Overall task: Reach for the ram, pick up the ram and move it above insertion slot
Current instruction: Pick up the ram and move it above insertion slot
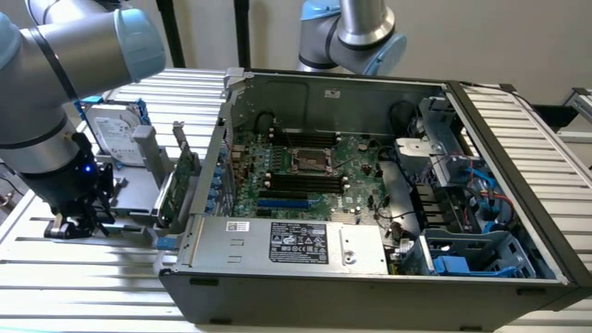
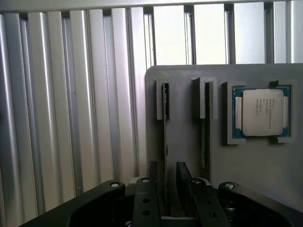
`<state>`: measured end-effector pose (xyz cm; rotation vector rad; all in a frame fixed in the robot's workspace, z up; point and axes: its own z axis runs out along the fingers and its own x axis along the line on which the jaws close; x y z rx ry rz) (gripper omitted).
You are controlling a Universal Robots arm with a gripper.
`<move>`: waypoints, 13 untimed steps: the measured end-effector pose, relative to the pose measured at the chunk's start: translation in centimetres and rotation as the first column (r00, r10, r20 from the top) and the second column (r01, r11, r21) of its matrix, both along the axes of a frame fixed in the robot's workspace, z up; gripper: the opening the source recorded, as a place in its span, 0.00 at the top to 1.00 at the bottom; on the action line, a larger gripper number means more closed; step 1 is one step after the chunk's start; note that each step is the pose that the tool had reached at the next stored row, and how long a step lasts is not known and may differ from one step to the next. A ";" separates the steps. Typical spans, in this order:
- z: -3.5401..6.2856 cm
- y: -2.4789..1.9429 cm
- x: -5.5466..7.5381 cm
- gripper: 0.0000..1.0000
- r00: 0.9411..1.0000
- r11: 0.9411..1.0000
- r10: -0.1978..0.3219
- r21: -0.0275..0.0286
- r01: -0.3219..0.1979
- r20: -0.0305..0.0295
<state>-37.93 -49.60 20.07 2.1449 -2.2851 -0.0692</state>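
At nine o'clock from the computer case (image 1: 370, 295), the gripper (image 1: 79, 223) (image 2: 166, 166) hovers over the grey holder (image 2: 187, 142), fingers (image 2: 152, 174) apart and straddling the ram (image 2: 164, 127) standing on edge.

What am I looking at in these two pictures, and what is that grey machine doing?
The grey-and-blue machine is a robot arm. At its end sits a gripper, a two-fingered clamp. One picture comes from a camera standing off to the side. The other comes from a camera on the arm's wrist, looking past the gripper.

Everything rests on a slatted metal table. The big open box is a computer case with its motherboard showing. Beside it stand a hard drive and a green expansion card.

Under the gripper, a grey holder carries a processor chip and two thin sticks on edge. The fingers are open on either side of one stick, the ram. The second stick stands beside it. Nothing is held yet.
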 end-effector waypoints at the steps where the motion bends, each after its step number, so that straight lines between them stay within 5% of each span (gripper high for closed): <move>1: -0.04 0.00 0.0 0.69 1.000 1.000 0.000 0.001 0.000 -0.001; 13: -0.50 0.04 0.0 0.72 1.000 1.000 0.005 0.011 -0.005 -0.006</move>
